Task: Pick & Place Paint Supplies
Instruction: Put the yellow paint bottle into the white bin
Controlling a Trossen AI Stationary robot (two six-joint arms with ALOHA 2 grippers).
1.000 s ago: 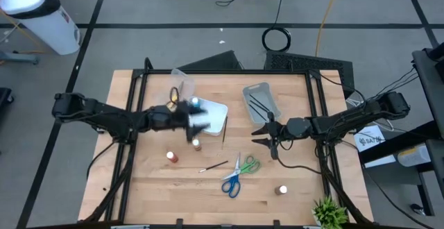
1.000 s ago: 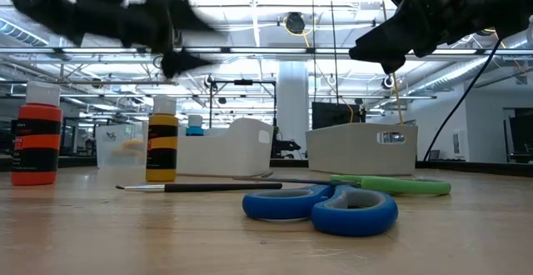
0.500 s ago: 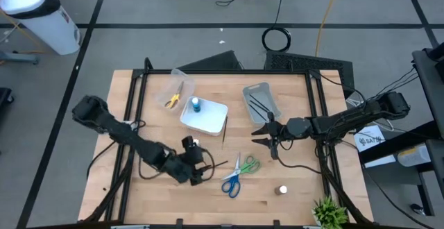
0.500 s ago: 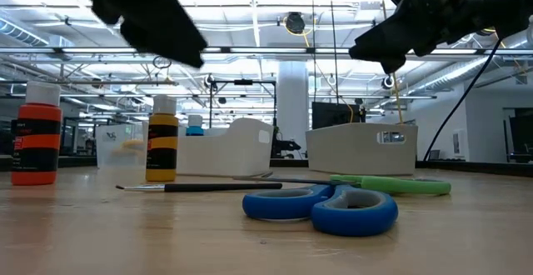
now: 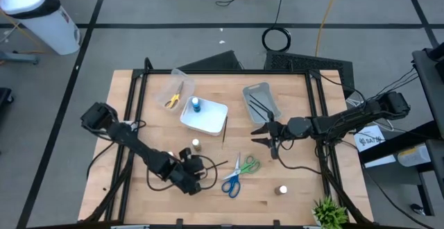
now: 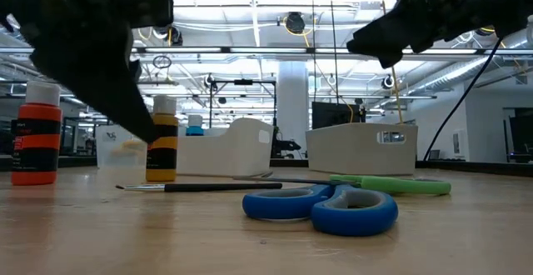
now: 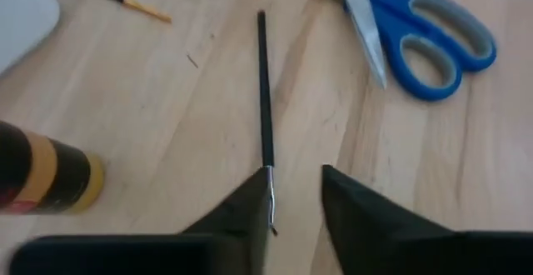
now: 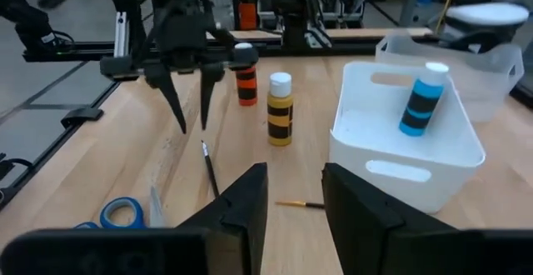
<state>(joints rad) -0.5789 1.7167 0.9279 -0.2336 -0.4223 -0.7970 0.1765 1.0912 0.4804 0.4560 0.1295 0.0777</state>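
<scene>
Left end effector [image 5: 196,174] low over the wooden counter [image 5: 291,201], at about 7 o'clock from counter centre; fingers partly open, straddling the ferrule end of a thin dark paintbrush [image 7: 265,100] lying flat on the counter. Both fingers are above the brush; not gripped.

Blue-handled scissors [image 5: 231,182] at 3 o'clock of the left end effector, near; green-handled scissors [image 5: 248,164] just beside them. Yellow bottle [image 5: 196,144] upright at 12 o'clock of the left end effector; red-orange bottle [image 6: 37,142] upright, mostly hidden by the arm in the high view. White-capped bottle [image 5: 282,189] alone towards 5 o'clock.

White bin [image 5: 215,111] holds a blue bottle [image 5: 195,105], upright. Clear bin [image 5: 179,80] at 11 o'clock holds yellow-handled scissors [image 5: 173,98]. Second white bin [image 5: 263,90] at 1 o'clock holds dark brushes [image 5: 262,105].

Right end effector [image 5: 261,134] raised off the counter at 3 o'clock, fingers apart, empty
</scene>
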